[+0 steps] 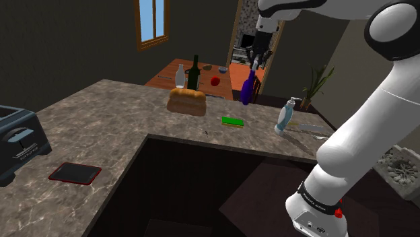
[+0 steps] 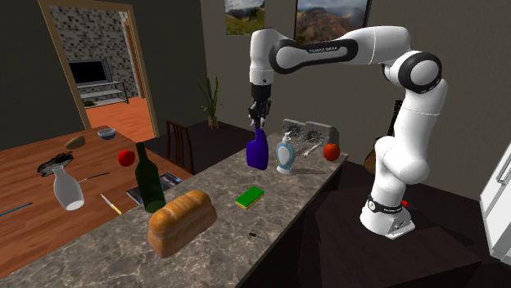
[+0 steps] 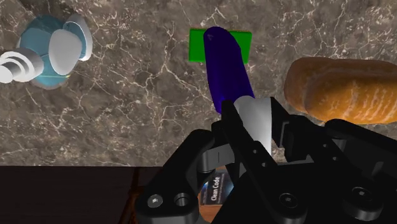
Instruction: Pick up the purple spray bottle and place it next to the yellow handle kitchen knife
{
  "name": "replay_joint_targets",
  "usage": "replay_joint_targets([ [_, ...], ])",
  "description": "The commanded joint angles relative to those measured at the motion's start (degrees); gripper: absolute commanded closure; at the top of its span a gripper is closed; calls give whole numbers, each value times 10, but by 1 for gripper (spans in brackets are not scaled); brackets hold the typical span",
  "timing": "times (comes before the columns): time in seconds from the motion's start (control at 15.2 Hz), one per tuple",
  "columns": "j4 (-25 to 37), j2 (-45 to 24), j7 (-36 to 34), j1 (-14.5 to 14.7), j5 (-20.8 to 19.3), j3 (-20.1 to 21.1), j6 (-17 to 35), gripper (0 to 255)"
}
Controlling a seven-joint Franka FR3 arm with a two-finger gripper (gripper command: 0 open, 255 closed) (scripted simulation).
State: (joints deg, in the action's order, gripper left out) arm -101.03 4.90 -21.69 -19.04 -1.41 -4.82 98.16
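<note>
End effector [image 2: 260, 117] clamped on the pale grey head of the purple spray bottle [image 2: 257, 152], one finger on either side of it, as the wrist view shows [image 3: 254, 118]. The bottle hangs upright at the stone-veined desk's [image 2: 214, 255] edge facing the wooden desk [image 2: 24, 231]. It is just beside the light-blue soap dispenser [image 2: 286, 155]; I cannot tell whether its base touches the surface. The yellow-handled knife [image 2: 107, 201] lies flat on the wooden desk, near the edge facing the stone one, well apart from the bottle. Judged step: lift and carry. Raise straight up first, so the base clears the desk edge and the dispenser. Then travel high over the bread loaf [image 2: 182, 219] and the dark green wine bottle [image 2: 148, 182], which look to stand near your path. The grip is high on a narrow head with the heavy body below, so expect swing. Move slowly and set down vertically beside the blade, not on it. Bottle body: glossy, smooth, tapering to a rounded shoulder, probably slippery. The loaf is crusty and rounded. The green sponge [image 2: 250, 196] is flat and rectangular. The desk is polished and hard.
</note>
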Motion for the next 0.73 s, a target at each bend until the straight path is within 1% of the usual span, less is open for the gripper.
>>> replay_joint_targets([
  [0.0,-23,28,21,-10,-3,-11,-5,255],
  [0.33,-50,80,74,-33,-13,-42,-28,255],
  [0.66,-60,120,130,-57,-27,-76,-55,255],
])
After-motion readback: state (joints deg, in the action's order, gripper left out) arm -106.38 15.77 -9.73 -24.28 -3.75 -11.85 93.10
